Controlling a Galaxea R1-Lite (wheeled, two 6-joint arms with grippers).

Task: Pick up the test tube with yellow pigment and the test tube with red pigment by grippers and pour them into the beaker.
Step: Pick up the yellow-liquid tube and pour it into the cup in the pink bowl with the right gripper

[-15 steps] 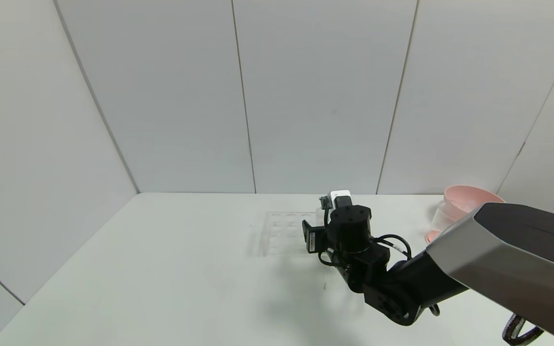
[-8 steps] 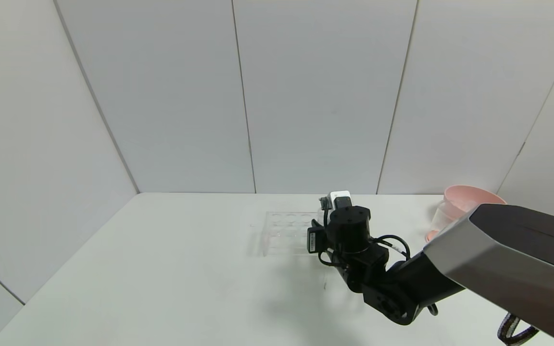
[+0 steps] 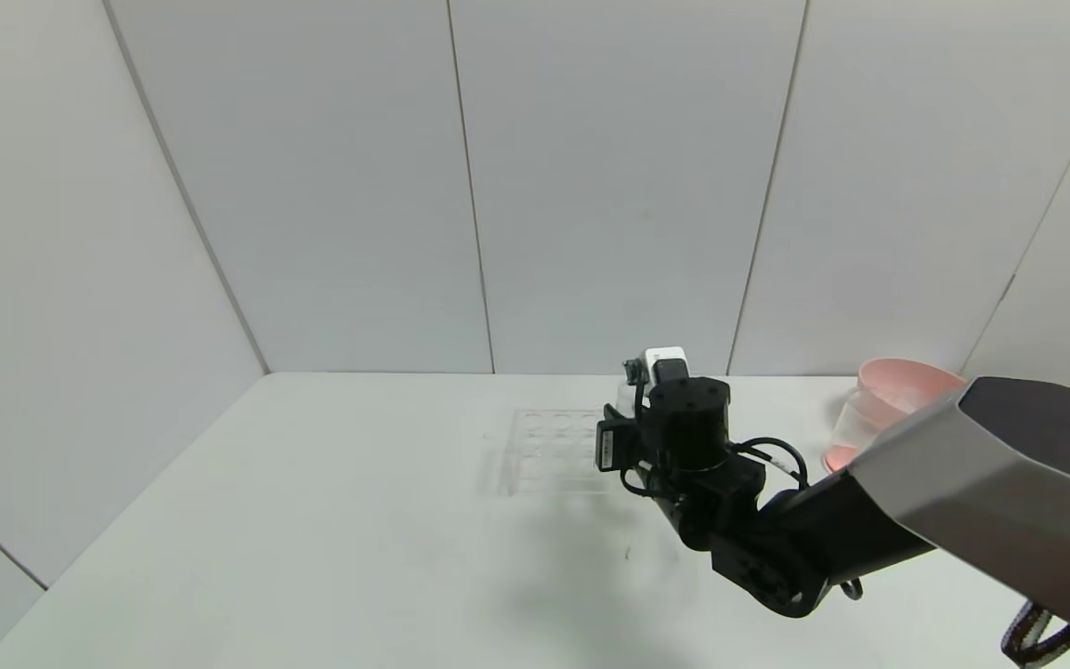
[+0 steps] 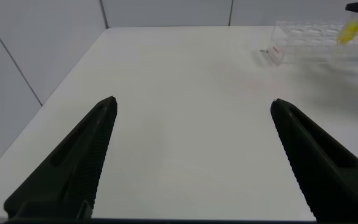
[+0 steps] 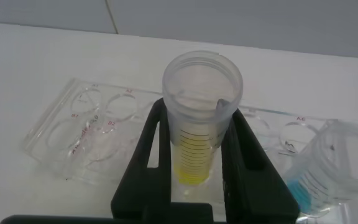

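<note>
My right gripper (image 5: pixel 197 124) is shut on the test tube with yellow pigment (image 5: pixel 199 112), one black finger on each side just below the rim. The tube stands upright over the clear many-holed rack (image 5: pixel 86 134), with yellow liquid in its lower end. In the head view the right wrist (image 3: pixel 688 423) hides the gripper and the tube at the rack's (image 3: pixel 549 451) right end. The yellow tube also shows in the left wrist view (image 4: pixel 351 31). The beaker (image 3: pixel 855 423) stands at the far right. The test tube with red pigment is out of view. My left gripper (image 4: pixel 192 102) is open and empty, well above bare table.
A tube of blue liquid (image 5: pixel 328 168) stands in the rack right beside the yellow tube. A pink bowl (image 3: pixel 906 386) sits just behind the beaker near the right wall. White walls close in the table at the back and both sides.
My right wrist has risen a little, above the rack's right end. The rack, beaker and bowl have not moved.
</note>
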